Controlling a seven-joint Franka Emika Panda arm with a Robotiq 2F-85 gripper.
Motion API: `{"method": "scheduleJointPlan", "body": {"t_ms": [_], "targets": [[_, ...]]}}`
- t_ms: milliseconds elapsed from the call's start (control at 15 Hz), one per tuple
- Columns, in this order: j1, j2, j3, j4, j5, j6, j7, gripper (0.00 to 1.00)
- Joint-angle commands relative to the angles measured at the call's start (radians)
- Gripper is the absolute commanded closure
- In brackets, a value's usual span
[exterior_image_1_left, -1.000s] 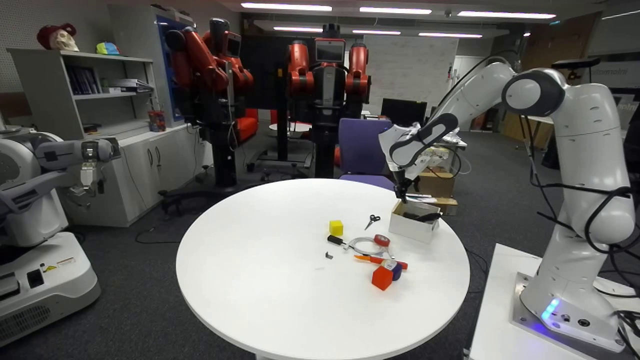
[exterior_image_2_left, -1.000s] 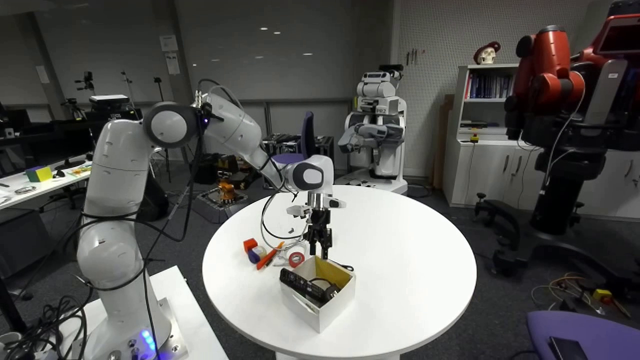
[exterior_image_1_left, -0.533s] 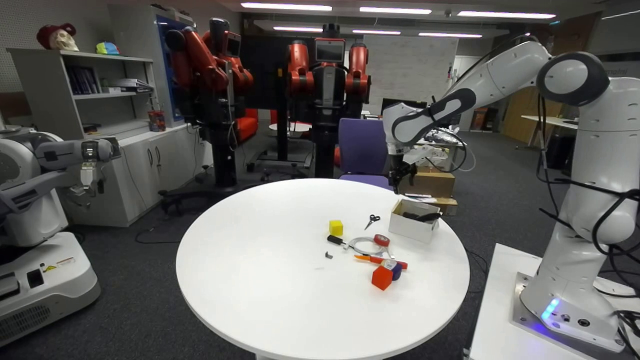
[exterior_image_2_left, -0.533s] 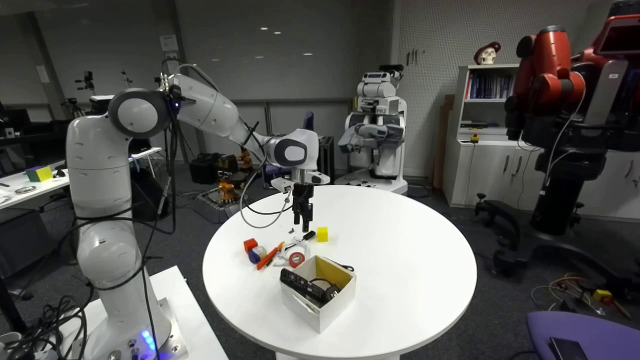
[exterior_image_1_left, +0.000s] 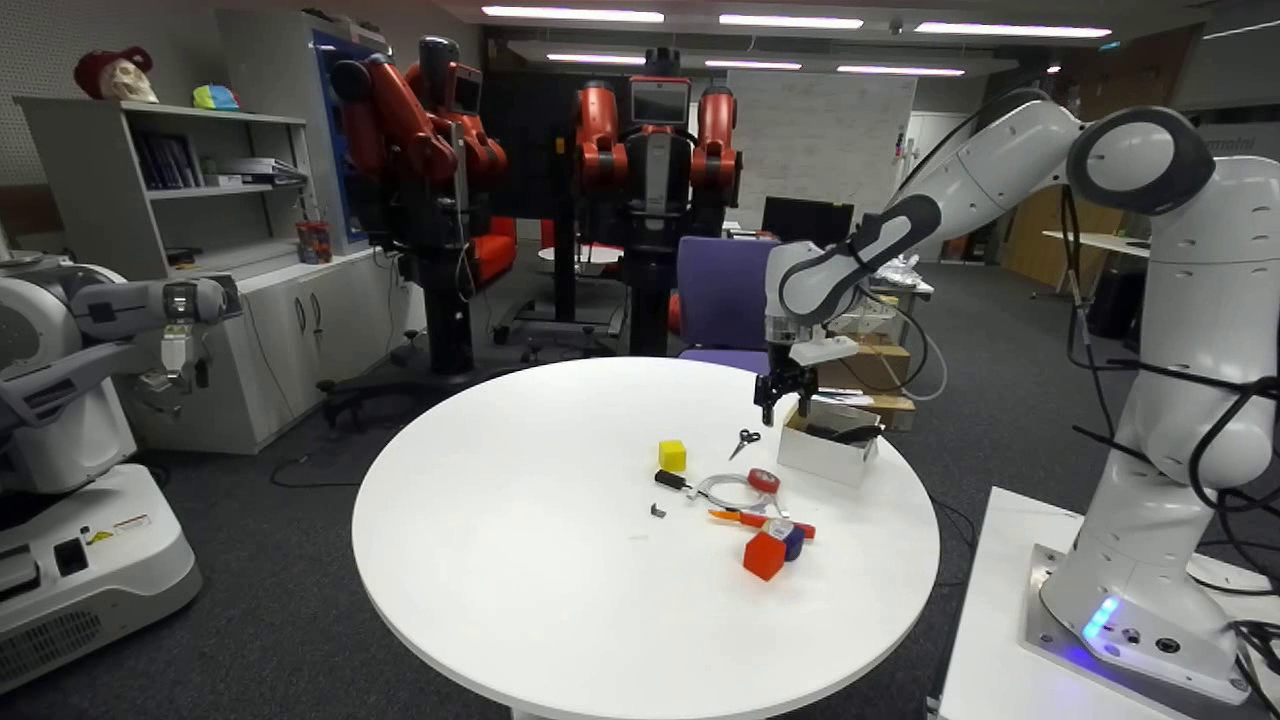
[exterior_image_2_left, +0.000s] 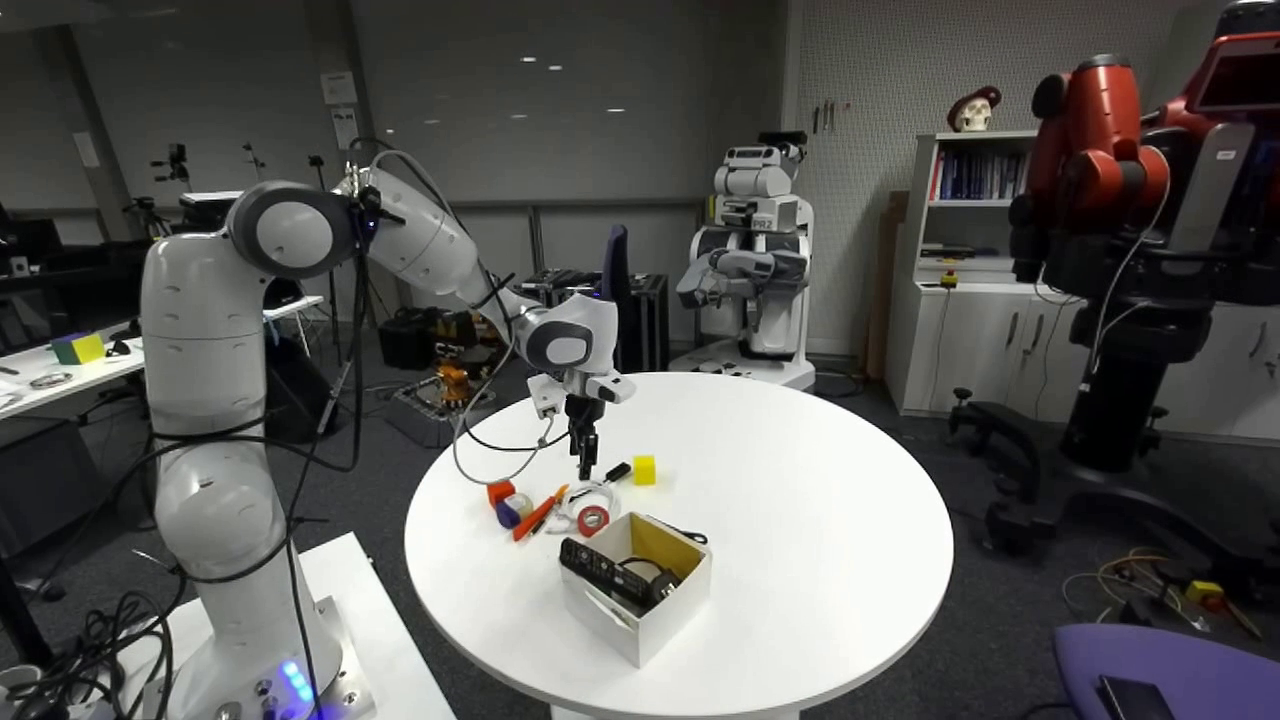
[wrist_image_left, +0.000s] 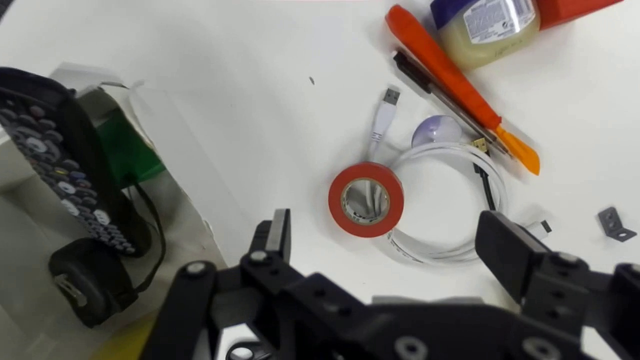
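Observation:
My gripper stands open with nothing between its fingers. It points down above the white round table in both exterior views. Beyond the fingertips in the wrist view lies a red tape roll, partly over a coiled white cable. Farther up are an orange-red tool, a pen and a jar with a blue lid. A white box beside the gripper holds a black remote and a tape measure. Scissors lie near the box, partly hidden in the wrist view.
A yellow cube, a black-handled tool, a small grey bracket and a red cube are also on the table. A purple chair stands behind it. A loose cable loops beside the wrist.
My gripper has moved away from above the box edge, first rising, then lowering over the tabletop near the cable and tape. It stays open. The objects have not moved.

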Motion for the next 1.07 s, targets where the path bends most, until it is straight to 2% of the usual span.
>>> {"method": "scheduleJointPlan", "body": {"t_ms": [0, 133, 467, 1000], "targets": [[0.013, 0.061, 0.001, -0.056, 0.000, 0.200, 0.001, 0.00], [0.006, 0.115, 0.013, -0.049, 0.040, 0.225, -0.030, 0.00], [-0.020, 0.224, 0.049, 0.004, 0.140, 0.207, -0.111, 0.00], [-0.022, 0.323, 0.067, 0.121, 0.170, 0.219, -0.146, 0.00]]}}
